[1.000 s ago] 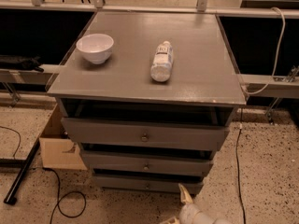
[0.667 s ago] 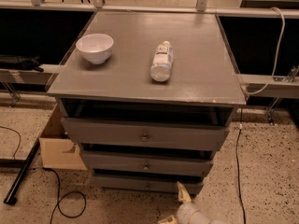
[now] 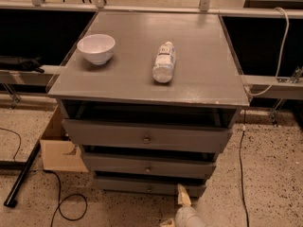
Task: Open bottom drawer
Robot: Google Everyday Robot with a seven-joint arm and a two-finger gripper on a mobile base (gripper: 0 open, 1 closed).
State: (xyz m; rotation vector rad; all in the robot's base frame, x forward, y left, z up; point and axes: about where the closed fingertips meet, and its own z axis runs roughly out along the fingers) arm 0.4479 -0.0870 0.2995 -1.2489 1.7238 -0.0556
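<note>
Far left of my hand, on the floor, a box stands against the cabinet's side. Well above the hand and to its left, a bowl stands upright on the counter. A bottle lies on its side almost straight above the hand, apart from the bowl.

Under the counter are 3 drawers, 1 over the other. The bottom drawer is the one nearest my hand, and its front sits furthest back of the 3, so I judge it not yet pulled.

That front's long axis runs left to right, so it must slide out toward me. Its knob lies just up and to the left of the hand, near but apart. The hand itself is low, in front of the right half of the front, its tip at the upper edge. I cannot tell whether it touches the wood, but it stands wide open.

I judge the coming move to be a short shift left and forward, onto the knob. Well right of the hand, a cable trails down to the floor.
</note>
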